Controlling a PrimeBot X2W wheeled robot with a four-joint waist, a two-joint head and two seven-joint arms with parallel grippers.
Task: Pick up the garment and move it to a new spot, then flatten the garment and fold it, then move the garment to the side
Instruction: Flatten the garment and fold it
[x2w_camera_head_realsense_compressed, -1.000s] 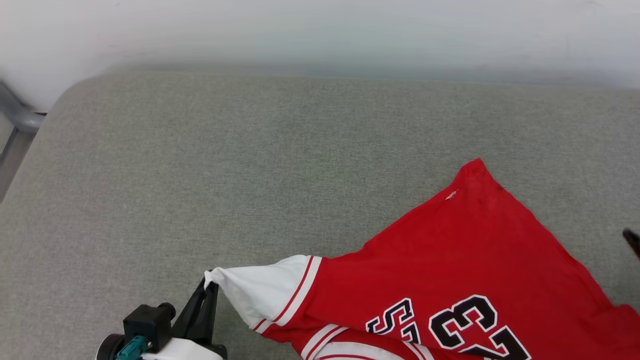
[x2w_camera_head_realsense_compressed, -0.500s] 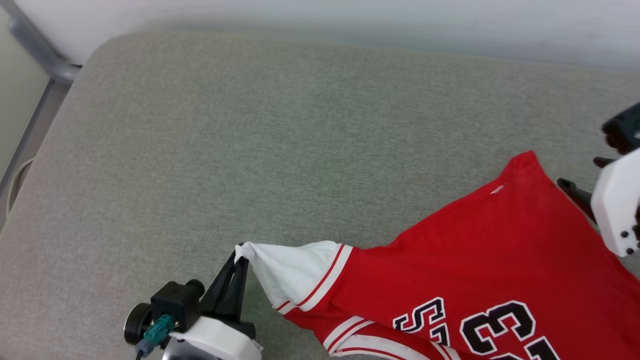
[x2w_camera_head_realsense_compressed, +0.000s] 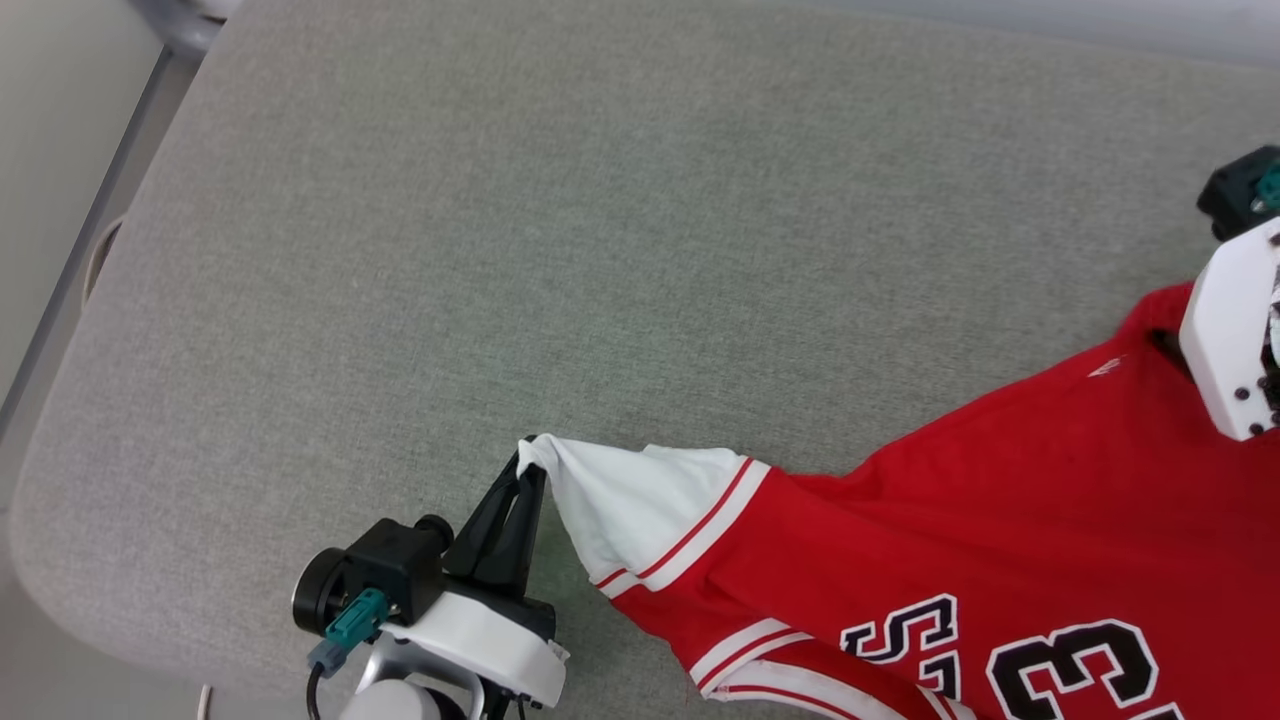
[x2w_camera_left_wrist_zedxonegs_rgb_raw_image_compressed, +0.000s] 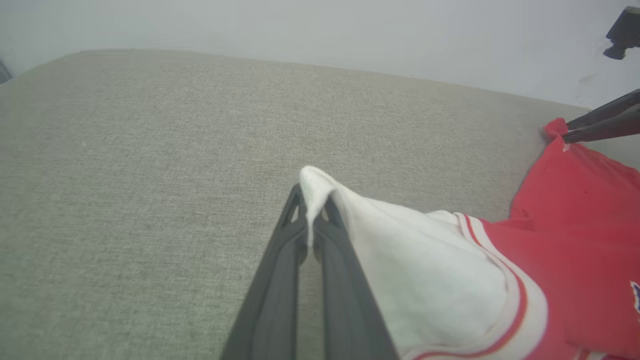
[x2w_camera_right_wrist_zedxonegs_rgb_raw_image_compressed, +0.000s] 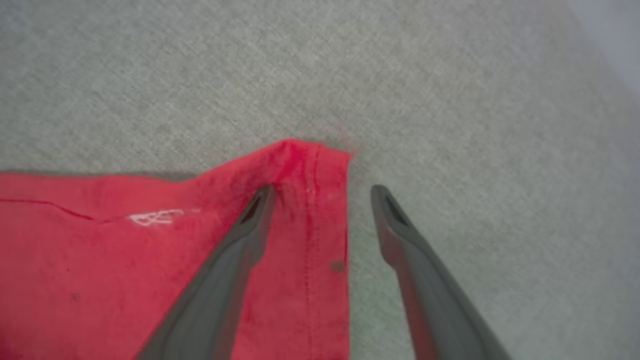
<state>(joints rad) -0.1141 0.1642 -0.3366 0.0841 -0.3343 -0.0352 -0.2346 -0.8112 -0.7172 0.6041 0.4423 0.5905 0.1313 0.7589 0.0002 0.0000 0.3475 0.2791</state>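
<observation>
- Garment (x2w_camera_head_realsense_compressed: 1000, 520): it lies print side up on the grey cushion (x2w_camera_head_realsense_compressed: 500, 250), toward the robot's right and near side, and runs off the head view's bottom and right. It's not flat yet; there's a striped fold under the sleeve.
- White sleeve (x2w_camera_head_realsense_compressed: 640, 500): its tip is drawn out to the left, into a point.
- Left gripper (x2w_camera_head_realsense_compressed: 527, 465): fingers clenched on that sleeve tip, same hold as a sec ago. No change there.
- Right gripper (x2w_camera_right_wrist_zedxonegs_rgb_raw_image_compressed: 322, 192): this is what's new. A sec ago you had only a dark tip at the head view's right edge; now its white housing sits over the far red corner (x2w_camera_right_wrist_zedxonegs_rgb_raw_image_compressed: 310, 155).
- Its fingers are spread wide, astride the corner. One rests on the cloth, the other is over bare cushion just beside the hem. Nothing is gripped yet.
- The whole head view has shifted, i.e. a camera move. Don't read the garment's slide across the pic as the cloth moving.
- Meaning, IMO: this sets up a 2nd hold. Close the right gripper on the corner and you can stretch the garment btw both grippers to flatten it.
- Risk: the hem slips out as the fingers close.
</observation>
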